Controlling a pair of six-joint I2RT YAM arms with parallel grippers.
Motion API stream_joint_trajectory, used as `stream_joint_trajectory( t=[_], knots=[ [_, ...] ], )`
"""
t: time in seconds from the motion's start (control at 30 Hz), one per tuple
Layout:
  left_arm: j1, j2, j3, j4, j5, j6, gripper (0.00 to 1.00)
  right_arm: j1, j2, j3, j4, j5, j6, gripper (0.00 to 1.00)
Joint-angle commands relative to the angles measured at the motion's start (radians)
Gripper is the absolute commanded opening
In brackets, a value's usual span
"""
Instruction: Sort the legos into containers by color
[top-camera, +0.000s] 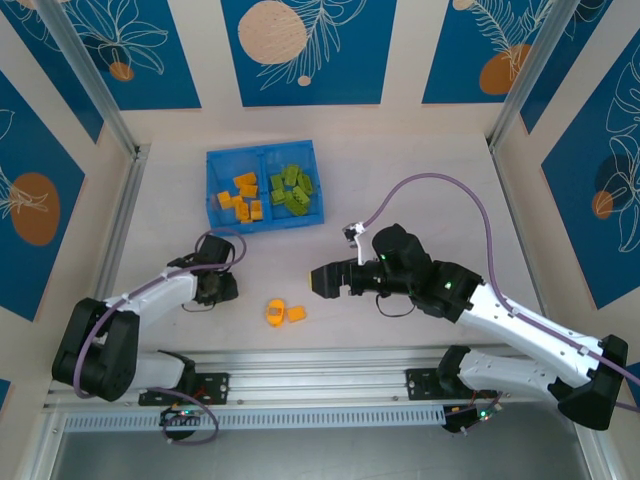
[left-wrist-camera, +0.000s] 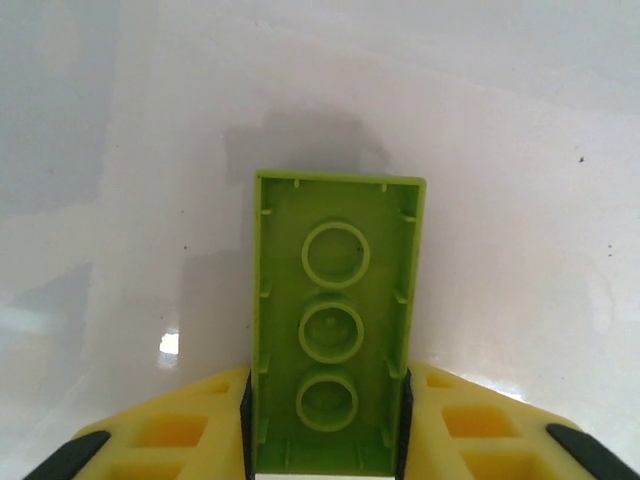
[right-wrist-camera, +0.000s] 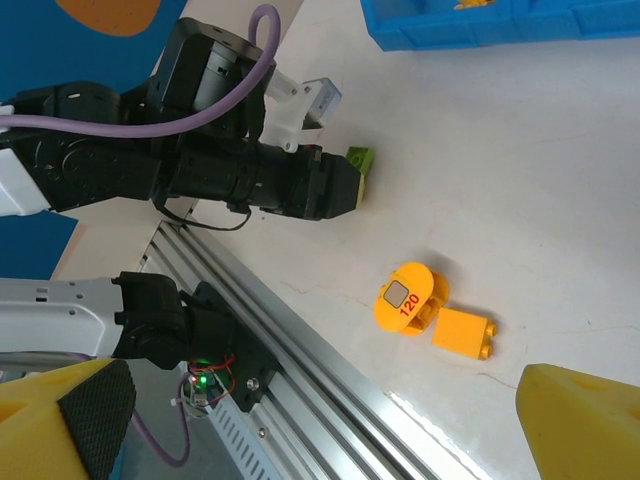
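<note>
On the left, the left end effector (top-camera: 222, 287) is sitting low over the white desk (top-camera: 420, 200), clamping a lime-green rectangular plastic brick (left-wrist-camera: 335, 320) between its yellow fingers (left-wrist-camera: 180, 432). Its wrist view is showing us the brick's hollow underside with three round tubes, the far end sticking out beyond the fingers. We cannot tell whether the brick is touching the desk.

Further back and a little to the right, a shallow bright-blue plastic tray (top-camera: 266, 160) is lying near the rear wall. Its left compartment (top-camera: 224, 168) is holding several orange-yellow bricks (top-camera: 243, 195), and its right compartment (top-camera: 318, 175) is holding a cluster of lime-green bricks (top-camera: 293, 188).

Near the front rail, between the two arms, a round orange piece (right-wrist-camera: 405, 300) bearing a small label reading 120 is lying on the desk. A small orange-yellow brick (right-wrist-camera: 463, 332) is resting just beside it — touching or nearly so.

On the right, the right end effector (top-camera: 322, 282) is pointing left toward those two pieces, its yellow fingers (right-wrist-camera: 585, 420) spreading wide and gripping nothing.
</note>
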Motion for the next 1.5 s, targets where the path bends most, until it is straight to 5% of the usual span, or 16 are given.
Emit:
stream_joint_trajectory(
  t=[0.0,0.2,0.4,0.63,0.87,1.2,1.47],
  knots=[
    [-0.015,0.033,-0.032,0.032,0.130,-0.020,0.27,-0.003,0.007,0.009,0.004,-0.012,0.017,1.00],
    [-0.057,-0.029,0.012,-0.039,0.096,-0.016,0.18,-0.001,0.008,0.007,0.003,-0.012,0.023,1.00],
    [-0.228,-0.167,0.203,-0.209,-0.040,-0.060,0.18,-0.001,0.021,0.024,0.011,-0.009,0.014,1.00],
    [-0.391,0.024,0.558,-0.211,-0.123,0.005,0.18,-0.002,0.001,0.029,0.023,0.051,0.002,0.99],
    [-0.335,0.407,0.942,-0.182,-0.202,0.149,0.15,-0.002,-0.044,0.022,-0.064,0.102,-0.002,1.00],
    [-0.168,0.933,1.578,-0.325,-0.209,0.170,0.15,-0.006,-0.124,0.020,-0.150,0.166,-0.033,0.99],
    [-0.125,1.123,1.793,-0.356,-0.243,0.180,0.24,0.033,-0.039,0.095,-0.314,0.426,-0.111,0.98]
  ],
)
